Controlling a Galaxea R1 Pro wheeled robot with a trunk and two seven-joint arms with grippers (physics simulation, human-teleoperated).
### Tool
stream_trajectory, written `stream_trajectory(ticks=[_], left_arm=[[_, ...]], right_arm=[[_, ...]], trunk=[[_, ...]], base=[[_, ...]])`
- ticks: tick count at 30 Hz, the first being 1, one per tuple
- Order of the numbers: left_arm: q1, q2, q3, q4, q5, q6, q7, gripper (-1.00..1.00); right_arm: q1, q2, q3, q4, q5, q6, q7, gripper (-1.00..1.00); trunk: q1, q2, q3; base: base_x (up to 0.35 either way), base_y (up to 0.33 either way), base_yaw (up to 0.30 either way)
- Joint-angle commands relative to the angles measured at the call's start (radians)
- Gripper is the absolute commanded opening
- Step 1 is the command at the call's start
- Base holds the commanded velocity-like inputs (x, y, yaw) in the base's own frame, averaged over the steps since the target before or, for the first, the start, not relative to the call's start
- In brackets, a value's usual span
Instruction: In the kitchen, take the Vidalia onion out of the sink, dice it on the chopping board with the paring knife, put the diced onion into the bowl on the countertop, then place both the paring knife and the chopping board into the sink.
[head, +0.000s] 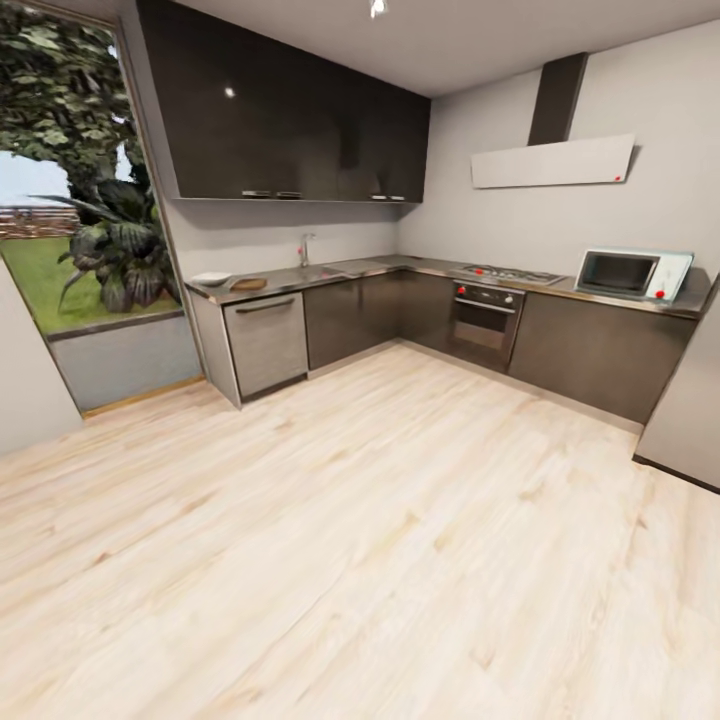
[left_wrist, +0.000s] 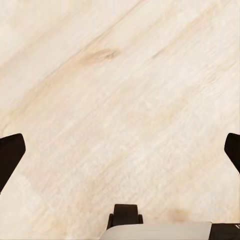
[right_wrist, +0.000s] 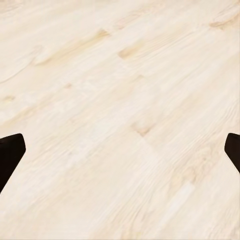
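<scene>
- The glossy grey countertop (head: 330, 272) runs long along the far wall, then turns a corner.
- On it lie a brown chopping board (head: 248, 284) and a white bowl (head: 211, 279).
- Left pincer (left_wrist: 120, 150) and right pincer (right_wrist: 120, 150) are spread wide over the wooden floor (head: 360, 560).

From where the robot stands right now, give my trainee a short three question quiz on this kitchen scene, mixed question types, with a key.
1. True or false: the microwave sits on the countertop at the right end of the kitchen run.
2. Multiple choice: the chopping board lies
A. on the floor
B. on the countertop near the bowl
C. on top of the oven
3. Fill in: both wrist cameras look down at the pale wooden ____.

Key:
1. true
2. B
3. floor; the left gripper and right gripper are spread wide with nothing between the fingers.
</scene>
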Motion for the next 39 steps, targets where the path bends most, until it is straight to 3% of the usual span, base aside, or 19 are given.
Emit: stream_trajectory(ticks=[1, 39], left_arm=[[0.0, 0.0, 0.001, -0.001, 0.001, -0.002, 0.0, 1.0], [0.0, 0.0, 0.001, 0.004, 0.0, -0.001, 0.0, 1.0]], right_arm=[[0.0, 0.0, 0.001, 0.0, 0.0, -0.002, -0.002, 1.0], [0.0, 0.0, -0.001, 0.002, -0.001, -0.002, -0.002, 1.0]], trunk=[[0.001, 0.0, -0.001], [0.001, 0.0, -0.001]], base=[[0.322, -0.072, 0.0], [0.318, -0.108, 0.0]])
